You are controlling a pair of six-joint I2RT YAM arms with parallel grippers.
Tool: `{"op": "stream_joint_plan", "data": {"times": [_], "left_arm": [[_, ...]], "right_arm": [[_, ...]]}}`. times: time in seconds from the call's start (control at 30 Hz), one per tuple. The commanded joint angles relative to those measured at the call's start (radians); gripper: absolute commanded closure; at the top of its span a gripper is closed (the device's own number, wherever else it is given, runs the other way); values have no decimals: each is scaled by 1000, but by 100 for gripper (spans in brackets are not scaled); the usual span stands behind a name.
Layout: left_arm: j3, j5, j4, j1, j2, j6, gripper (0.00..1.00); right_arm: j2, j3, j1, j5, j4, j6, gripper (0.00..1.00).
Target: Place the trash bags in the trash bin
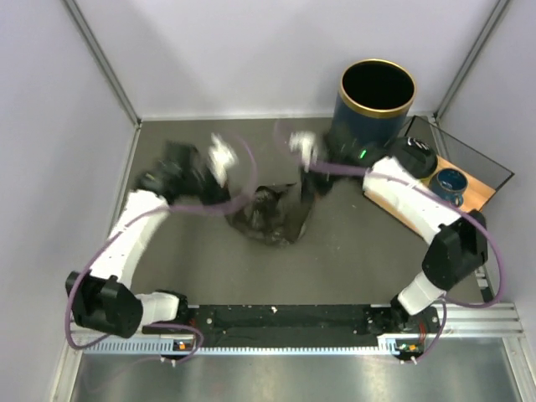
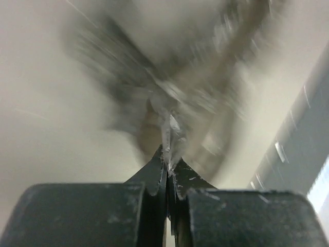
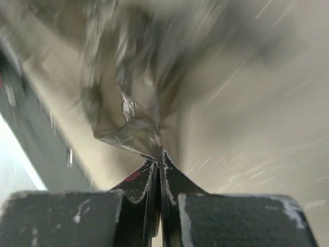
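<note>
Your left gripper (image 2: 167, 165) had its fingers pressed together on a fold of the trash bags (image 1: 270, 216); your right gripper (image 3: 159, 157) pinched another. Limp, light and slippery, the film sagged left of the trash bin (image 1: 356, 126), outside it; bunched edges looked likeliest to hold.

Counted: one black bag (image 1: 272, 219), one bin (image 1: 362, 127). One mug (image 1: 450, 182), one black roll (image 1: 416, 155), one wooden board (image 1: 471, 196). Two arms: left arm (image 1: 126, 243), right arm (image 1: 419, 205).

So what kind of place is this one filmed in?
Probably a lab robot cell, not a home: two arms bolted to a rail, plain white panels boxing in a grey table, a trash bin and bag set out as props.
</note>
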Motion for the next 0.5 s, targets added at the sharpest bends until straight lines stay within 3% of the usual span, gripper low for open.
{"op": "stream_joint_plan", "data": {"times": [0.0,0.07,0.13,0.23,0.33,0.4,0.47], "left_arm": [[523,237,508,381,-18,-618,100],[478,289,710,392,-65,-676,100],[388,280,724,384,-99,-665,100],[277,264,591,369,-130,-589,100],[81,110,395,269,-158,-437,100],[-48,67,289,215,-106,-333,100],[-93,67,193,195,-36,-272,100]], "right_arm": [[-17,671,-220,-108,155,229,100],[-31,723,-227,-114,194,252,100],[-90,646,-222,-198,257,358,100],[-187,447,-132,-162,308,332,100],[-221,179,-50,-99,279,300,100],[-186,30,-44,-66,214,259,100],[-97,-7,-44,-33,155,216,100]]}}
